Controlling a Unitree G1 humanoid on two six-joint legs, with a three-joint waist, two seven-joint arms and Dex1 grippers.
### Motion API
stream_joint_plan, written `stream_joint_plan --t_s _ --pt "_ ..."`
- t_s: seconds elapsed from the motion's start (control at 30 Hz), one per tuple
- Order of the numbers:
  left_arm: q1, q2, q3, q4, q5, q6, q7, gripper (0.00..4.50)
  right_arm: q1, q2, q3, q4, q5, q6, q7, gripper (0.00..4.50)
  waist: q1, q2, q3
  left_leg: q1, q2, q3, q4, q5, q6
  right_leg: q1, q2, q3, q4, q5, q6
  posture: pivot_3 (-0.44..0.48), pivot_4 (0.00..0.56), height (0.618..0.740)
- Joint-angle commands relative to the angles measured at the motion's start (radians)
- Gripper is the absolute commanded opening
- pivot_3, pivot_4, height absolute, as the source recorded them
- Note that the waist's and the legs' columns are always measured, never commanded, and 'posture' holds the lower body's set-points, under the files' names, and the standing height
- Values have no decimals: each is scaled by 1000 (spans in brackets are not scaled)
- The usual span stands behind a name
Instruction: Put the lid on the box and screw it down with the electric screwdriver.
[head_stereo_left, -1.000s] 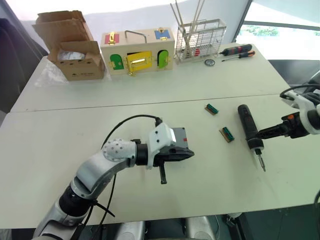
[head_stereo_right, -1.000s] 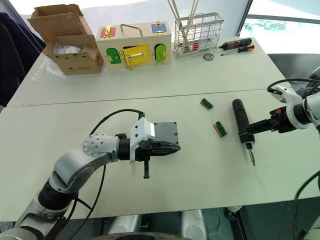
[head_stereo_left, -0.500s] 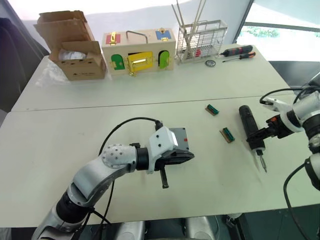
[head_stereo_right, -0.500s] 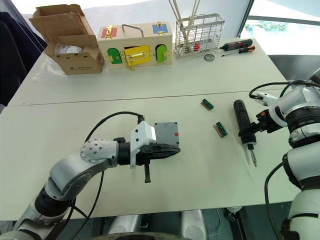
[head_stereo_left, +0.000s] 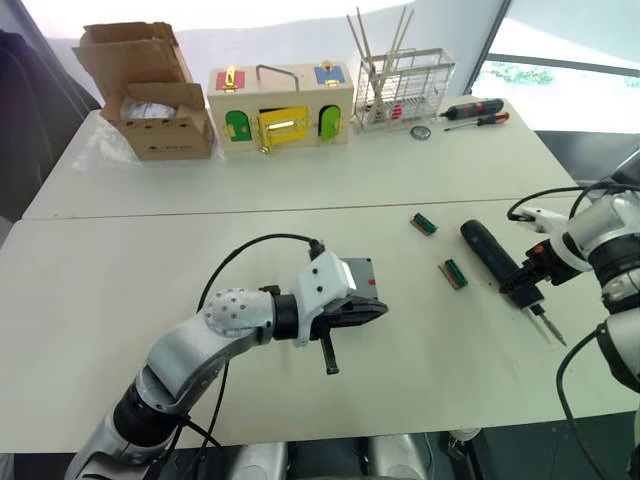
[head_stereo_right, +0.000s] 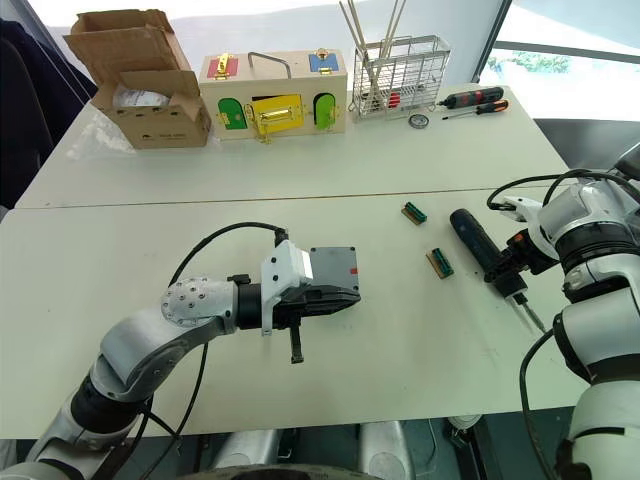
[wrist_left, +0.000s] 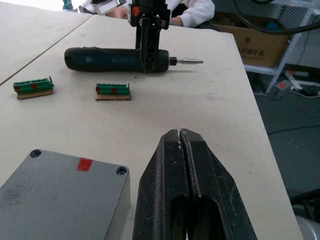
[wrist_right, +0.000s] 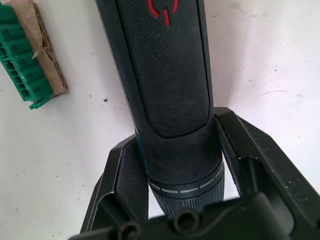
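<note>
White worktop (head_stereo_left: 150, 250) carries the electric screwdriver (head_stereo_left: 490, 255) lying flat at its right side, bit toward the near edge, the right claw (head_stereo_left: 523, 281) closed around its collar; the right wrist view shows both fingers (wrist_right: 125, 180) pressed against the barrel. Beside it lie two green terminal strips (head_stereo_left: 455, 272), and farther left the lid (wrist_left: 55, 192) covers the box. Left claw (wrist_left: 181, 150) rests just beside it, fingers pressed together, empty.

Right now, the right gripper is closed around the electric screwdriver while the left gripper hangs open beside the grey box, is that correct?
Not quite: the left gripper is shut, as the left wrist view shows. The right gripper does clasp the electric screwdriver, and the left one is beside the grey box.
</note>
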Motion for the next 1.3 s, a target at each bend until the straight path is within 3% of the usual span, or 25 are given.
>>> stream_joint_plan --t_s 0.03,0.1,0.2,0.27,0.33,0.43,0.57,0.77,0.87,1.03,1.3 --pt "-26 8 18 3 -1 -20 -23 0 25 27 -64 24 23 13 -72 1781 -1 -1 -1 0 0 0 0 0 0 0 0 0 0 0 0 0 150 734" --pt "-28 24 39 28 -6 -35 -48 0 -4 34 -126 29 38 10 -133 1781 -5 -2 -1 1 0 0 0 0 0 1 0 0 0 0 0 0 150 734" --pt "-74 35 98 99 -44 -44 -103 0 -96 -23 -379 -77 139 -3 -287 1781 -10 4 2 1 0 2 0 0 0 1 0 2 0 0 0 0 150 734" --pt "-89 33 123 110 -79 -36 -127 0 -47 -30 -536 -245 208 11 -366 1781 -6 19 5 -2 -1 6 0 0 0 -5 -3 6 2 1 0 0 150 734" --pt "-92 42 139 115 -95 -34 -149 0 16 -2 -673 -407 266 42 -456 1781 -4 21 5 -3 0 8 -3 0 0 -9 -2 6 2 0 0 0 150 734" --pt "-109 34 161 151 -94 -19 -132 0 182 187 -1022 -853 407 -48 -639 1781 -2 20 4 -7 1 2 -6 0 0 -14 0 0 5 0 0 0 150 734" --pt "-94 51 173 165 -104 8 -126 0 275 439 -1185 -1265 627 80 -770 1781 -4 22 4 -15 1 1 0 1 -3 -21 -1 0 14 0 0 0 150 734" --pt "-71 29 188 180 -87 2 -74 0 339 628 -1165 -1470 789 78 -939 1781 1 22 4 -15 0 0 13 0 0 -16 -2 1 15 0 0 0 150 734" --pt "-35 -27 184 178 -73 7 13 0 501 686 -944 -1521 739 -45 -935 1781 -2 21 1 -14 -1 -2 12 -1 1 -16 -1 1 15 0 0 0 150 734" --pt "-9 -49 143 198 6 -35 60 0 628 692 -808 -1508 724 -179 -938 1781 -8 23 2 -16 0 1 11 -1 2 -19 -1 3 16 0 0 0 150 734" --pt "-15 -42 104 257 84 -66 47 0 642 660 -747 -1440 739 -266 -949 1781 -4 23 2 -15 -1 0 12 -1 2 -17 -1 2 15 0 0 0 150 734"
